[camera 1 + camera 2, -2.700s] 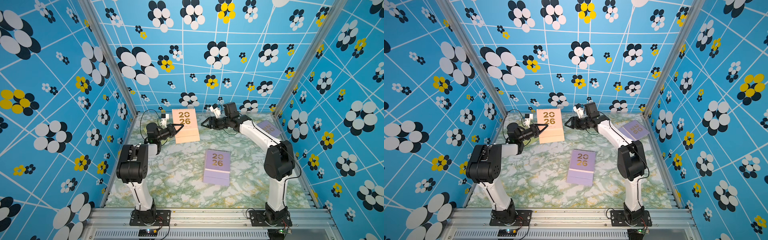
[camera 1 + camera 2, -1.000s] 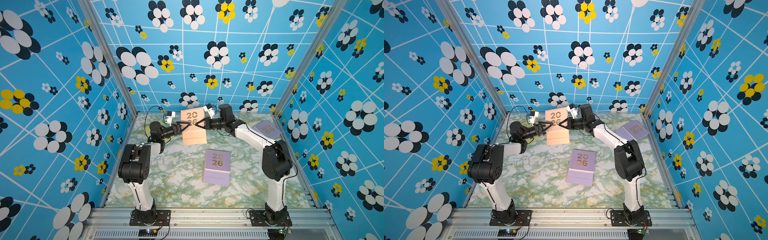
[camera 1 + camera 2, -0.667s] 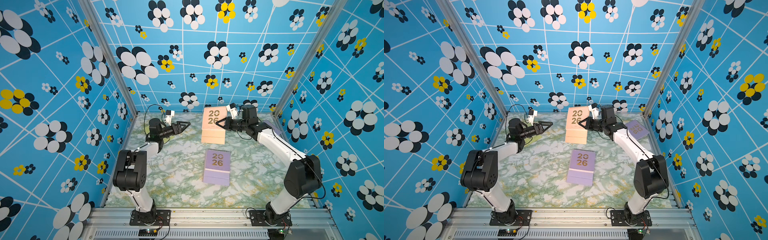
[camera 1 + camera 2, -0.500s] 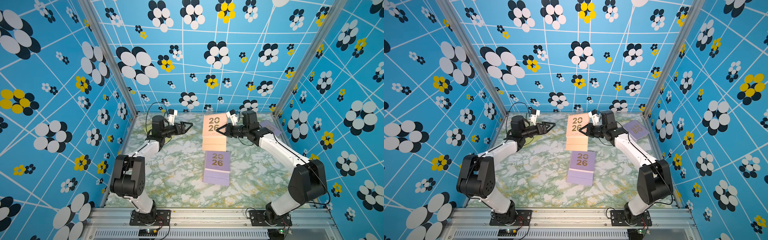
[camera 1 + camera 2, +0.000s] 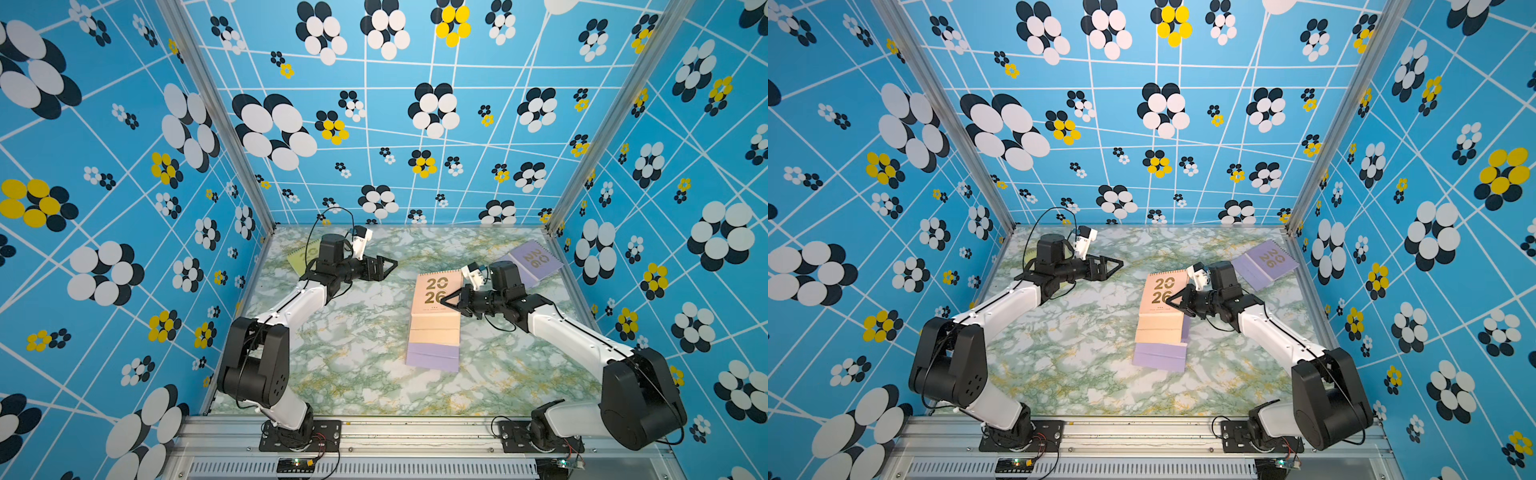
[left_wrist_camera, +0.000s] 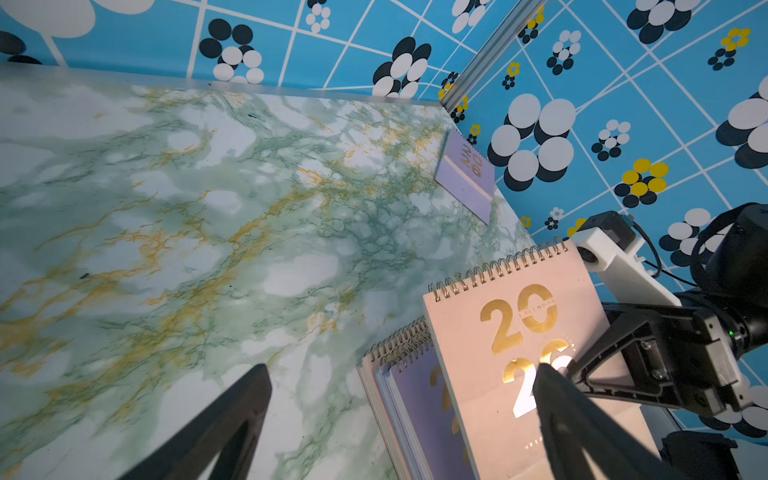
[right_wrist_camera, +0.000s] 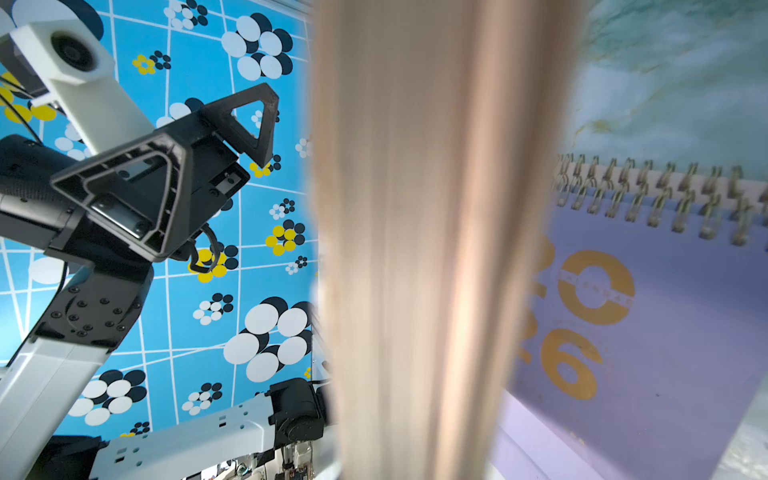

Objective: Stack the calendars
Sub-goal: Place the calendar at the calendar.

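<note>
My right claw (image 5: 451,300) pinches the peach spiral-bound calendar (image 5: 432,309), tilted over the flat lilac calendar (image 5: 432,357) with long edges roughly parallel, while my spread left claw (image 5: 387,266) hangs well apart

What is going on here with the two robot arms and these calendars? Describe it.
The right gripper is shut on a peach calendar, holding it tilted over a lilac calendar that lies on another peach one; whether the two touch is unclear. The left gripper is open and empty, hovering near a yellow-green calendar at the back. A second lilac calendar lies in the far corner on the right arm's side, not yet stacked.
</note>
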You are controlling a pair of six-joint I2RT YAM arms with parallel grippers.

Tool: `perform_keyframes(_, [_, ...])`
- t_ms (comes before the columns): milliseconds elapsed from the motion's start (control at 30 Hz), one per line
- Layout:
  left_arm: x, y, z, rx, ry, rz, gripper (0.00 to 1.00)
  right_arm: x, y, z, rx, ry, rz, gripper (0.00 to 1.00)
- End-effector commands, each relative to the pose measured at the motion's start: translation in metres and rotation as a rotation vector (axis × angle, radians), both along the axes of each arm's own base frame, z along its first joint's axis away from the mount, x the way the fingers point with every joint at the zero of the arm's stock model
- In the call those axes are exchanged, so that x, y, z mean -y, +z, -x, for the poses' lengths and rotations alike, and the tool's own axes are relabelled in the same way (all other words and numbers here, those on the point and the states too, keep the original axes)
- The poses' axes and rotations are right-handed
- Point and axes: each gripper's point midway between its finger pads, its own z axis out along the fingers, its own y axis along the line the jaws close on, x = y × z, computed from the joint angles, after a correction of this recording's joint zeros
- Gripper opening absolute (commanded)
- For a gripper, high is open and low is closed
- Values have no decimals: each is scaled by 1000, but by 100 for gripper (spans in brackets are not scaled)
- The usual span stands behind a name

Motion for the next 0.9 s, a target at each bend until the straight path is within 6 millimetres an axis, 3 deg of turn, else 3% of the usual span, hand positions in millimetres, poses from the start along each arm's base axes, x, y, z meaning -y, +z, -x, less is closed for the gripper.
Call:
perform_keyframes(0, [7,16,4,55,-27,-11,99,-10,10,9,41,29,-56,0])
perform_keyframes(867, [54,12,35,33,-163,30,100,1,-53,30,-36,-13,8,0])
